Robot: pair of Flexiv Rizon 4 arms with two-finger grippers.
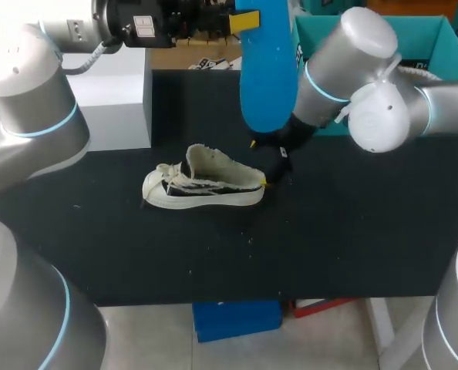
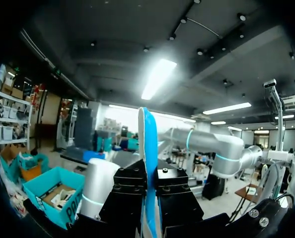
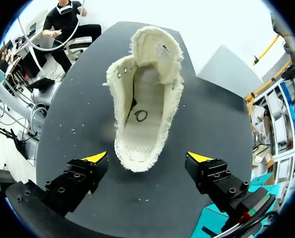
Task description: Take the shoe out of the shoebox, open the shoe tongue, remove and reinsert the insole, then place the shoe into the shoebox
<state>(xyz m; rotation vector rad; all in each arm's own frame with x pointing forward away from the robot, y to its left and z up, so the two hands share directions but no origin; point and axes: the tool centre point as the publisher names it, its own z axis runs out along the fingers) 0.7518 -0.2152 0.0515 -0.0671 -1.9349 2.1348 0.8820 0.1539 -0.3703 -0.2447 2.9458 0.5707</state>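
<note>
Standing on its sole near the middle of the black desk (image 1: pixel 352 231), the cream shoe (image 1: pixel 204 185) points its toe left and its heel right. Its laces lie loose over the front, dark stripes run along its near side, and its tongue is pulled up and forward, leaving the mouth wide.

The right pincer (image 3: pixel 147 158) sits low at the heel end of the shoe. It is spread wide, its 2 yellow-tipped fingers (image 3: pixel 95 157) standing on either side of the heel; the right wrist view shows a gap between each tip and the frayed cloth. That view looks straight down the shoe's pale interior.

The blue insole (image 1: pixel 267 69) is out of the shoe and hangs upright in the air above and beyond the heel, well clear of the desk. The left pincer (image 2: pixel 148 196) is clamped on it: in the left wrist view the insole stands edge-on between the 2 black fingers, blue on 1 face and white on the other.

The teal shoebox (image 1: pixel 437 42) stands open at the far right, behind the right arm. A pale block (image 1: pixel 113 100) rests at the far left of the desk.
</note>
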